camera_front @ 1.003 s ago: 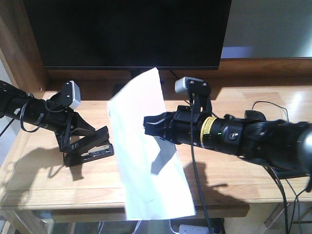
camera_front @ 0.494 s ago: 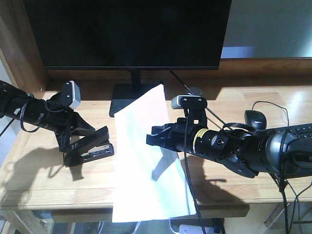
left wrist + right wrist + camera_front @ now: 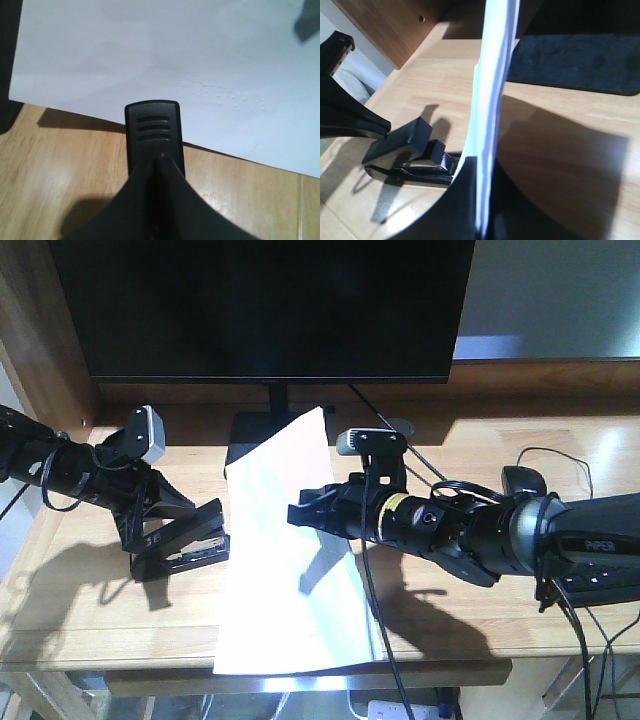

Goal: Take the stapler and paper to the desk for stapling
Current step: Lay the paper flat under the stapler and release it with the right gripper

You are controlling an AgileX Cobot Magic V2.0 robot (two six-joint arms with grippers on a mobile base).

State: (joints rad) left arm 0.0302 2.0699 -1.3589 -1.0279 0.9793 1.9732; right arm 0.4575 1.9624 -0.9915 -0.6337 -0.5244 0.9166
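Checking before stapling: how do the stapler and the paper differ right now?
The stapler is small and black; the paper is large and white. The stapler lies low on the desk in the left gripper; the paper stands tilted, pinched by the right gripper. Both are gripped.

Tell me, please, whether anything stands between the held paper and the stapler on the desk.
Nothing visible does: the paper, pinched in the right end effector, hangs with its edge right at the stapler's front; contact is unclear.
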